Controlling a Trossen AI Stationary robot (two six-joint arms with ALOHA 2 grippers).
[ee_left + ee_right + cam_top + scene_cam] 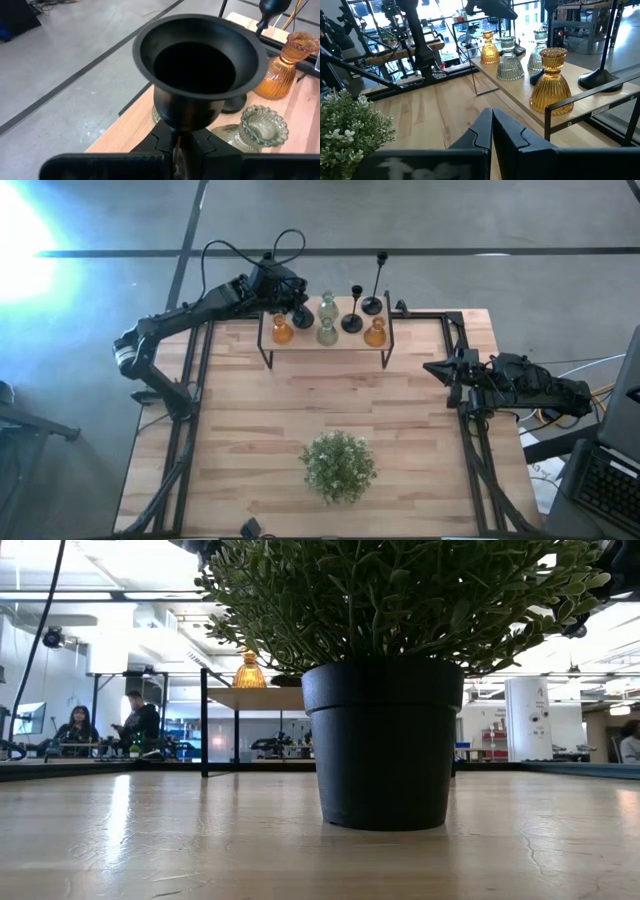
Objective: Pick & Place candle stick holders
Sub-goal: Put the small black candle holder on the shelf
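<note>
**Black candle holder pinched over the shelf's left end**

I see the black candle holder clamped by its thin stem in my left gripper, fingers squeezed onto it, cup facing the wrist camera. It hangs at the left end of the raised wooden shelf at the table's far edge. On the shelf stand two amber glass holders, two pale green ones, and more black holders. My right gripper waits at the table's right edge, fingers pressed together, empty. The potted plant sits near the front.
</note>
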